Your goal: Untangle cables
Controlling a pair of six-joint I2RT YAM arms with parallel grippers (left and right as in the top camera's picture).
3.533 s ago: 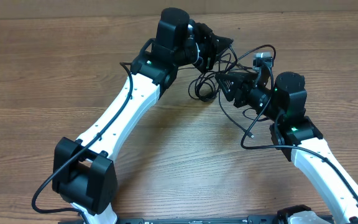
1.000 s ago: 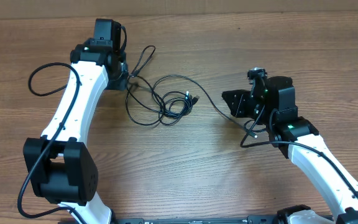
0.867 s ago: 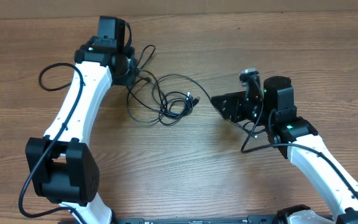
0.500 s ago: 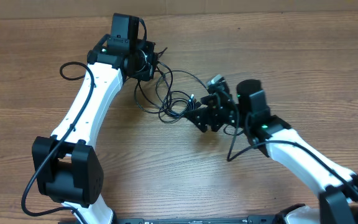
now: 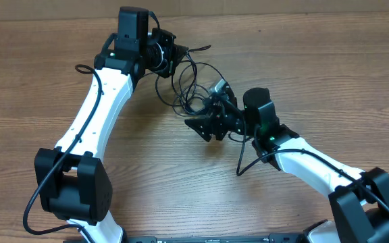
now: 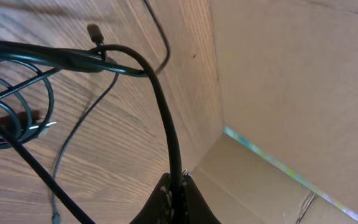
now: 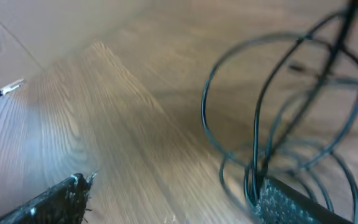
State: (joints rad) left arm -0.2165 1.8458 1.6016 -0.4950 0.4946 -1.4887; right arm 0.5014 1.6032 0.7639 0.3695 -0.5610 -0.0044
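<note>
The thin black cables (image 5: 189, 81) lie in a tangle of loops at the table's far middle, between my two grippers. My left gripper (image 5: 171, 52) is at the tangle's upper left and is shut on a cable strand (image 6: 163, 118), which rises from its jaws in the left wrist view. A small plug (image 6: 93, 31) shows near that view's top. My right gripper (image 5: 204, 121) is open at the tangle's lower right edge. In the right wrist view the loops (image 7: 272, 118) hang against its right finger (image 7: 297, 202), the left finger (image 7: 48, 199) far apart.
The wooden table (image 5: 32, 88) spreads all around. A cardboard wall (image 6: 291, 74) stands beyond the table's far edge. The thicker black wires of the arms loop beside each arm (image 5: 248, 155).
My left gripper has moved right and up with a cable strand, lifting the tangle. My right arm has swung left, and its open gripper now touches the loops.
</note>
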